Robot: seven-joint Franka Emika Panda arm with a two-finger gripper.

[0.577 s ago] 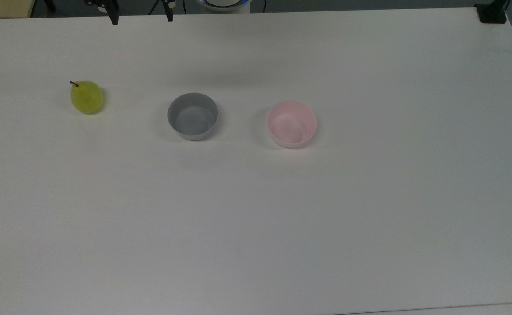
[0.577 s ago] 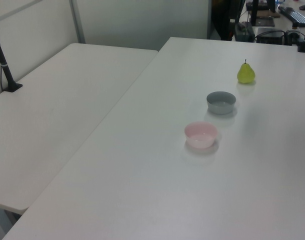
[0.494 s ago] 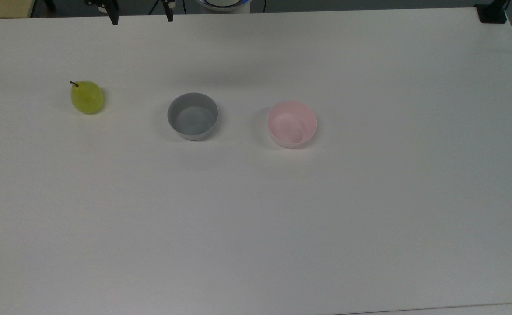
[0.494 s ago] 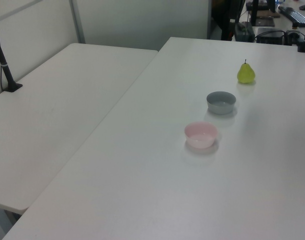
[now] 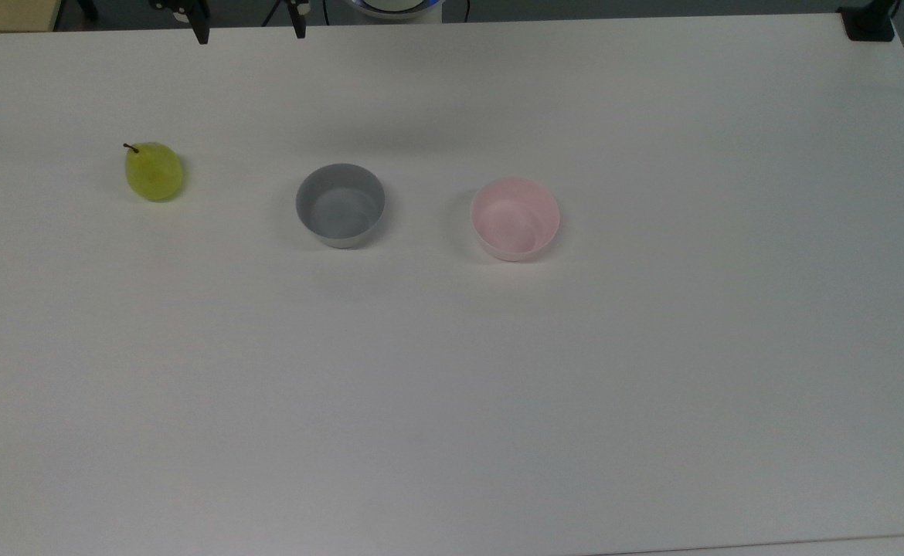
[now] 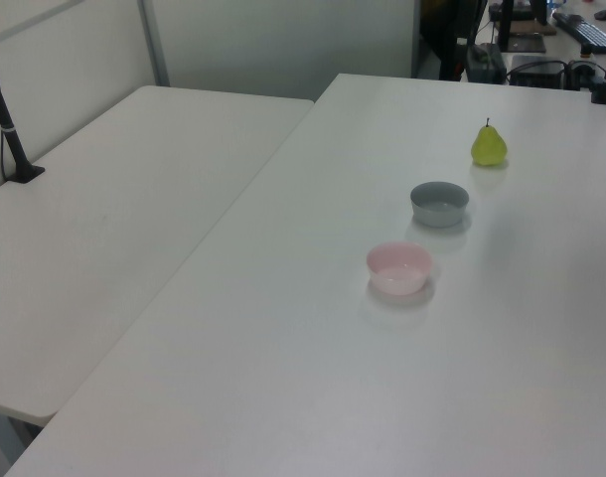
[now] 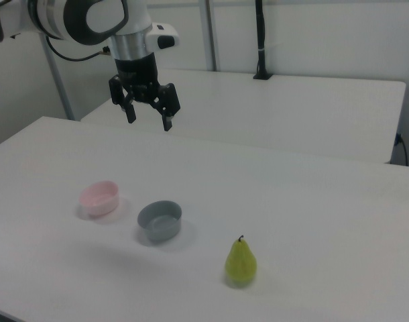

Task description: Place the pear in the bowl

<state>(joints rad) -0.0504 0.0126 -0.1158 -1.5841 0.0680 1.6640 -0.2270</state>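
one pear, two bowls: pink bowl, grey bowl

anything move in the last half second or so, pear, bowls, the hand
Nothing visibly changed. The pear stands on the table at the top view's left, apart from the grey bowl and the pink bowl, both empty. The hand hangs open above the table, holding nothing; its fingertips sit at the same spot on the top view's upper edge as before.
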